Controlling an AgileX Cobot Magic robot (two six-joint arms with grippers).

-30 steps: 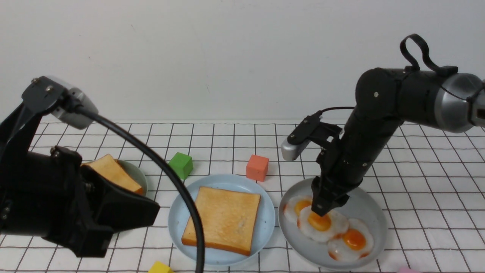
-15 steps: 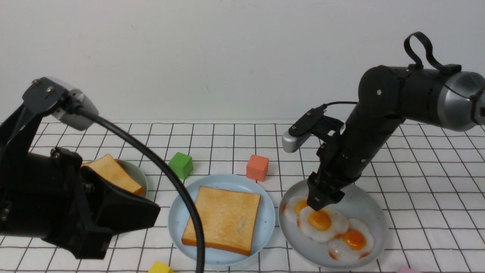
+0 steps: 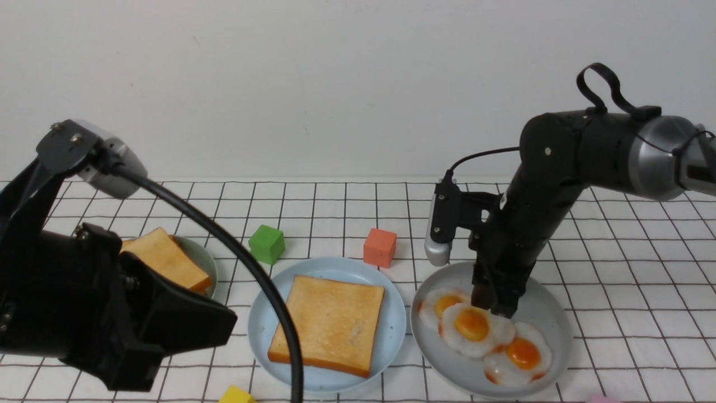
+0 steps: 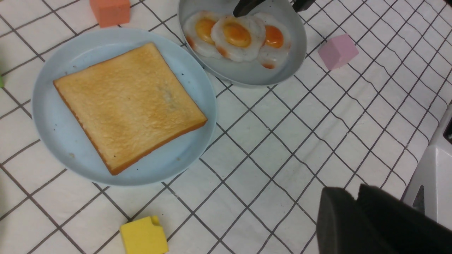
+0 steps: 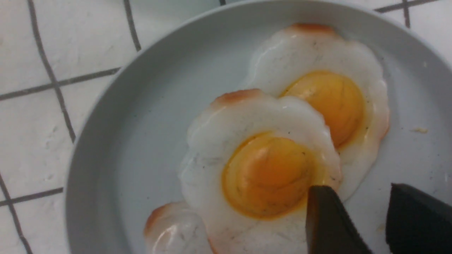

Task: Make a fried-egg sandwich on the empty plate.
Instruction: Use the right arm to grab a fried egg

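Observation:
The light blue plate (image 3: 262, 330) sits at front centre with one toast slice (image 3: 330, 322) on it; both also show in the left wrist view, the plate (image 4: 53, 116) and the toast (image 4: 127, 106). Three fried eggs overlap on the grey plate (image 3: 551, 336). My right gripper (image 3: 493, 309) is open and points down at the far edge of the middle egg (image 3: 472, 327). In the right wrist view the right gripper (image 5: 358, 187) has one finger (image 5: 328, 222) over that egg's (image 5: 254, 148) rim, the other over bare plate. My left gripper (image 4: 353, 192) is shut, empty, and above the table.
More toast (image 3: 168, 257) lies on a pale green plate (image 3: 211, 264) at the left, behind my left arm. A green cube (image 3: 267, 243) and an orange cube (image 3: 380, 247) stand behind the blue plate. A yellow block (image 4: 143, 236) and a pink cube (image 4: 338, 51) lie near the front.
My right gripper has lifted off the middle egg's yolk, turned at the wrist, and come down at that egg's far right edge. The left arm has barely moved.

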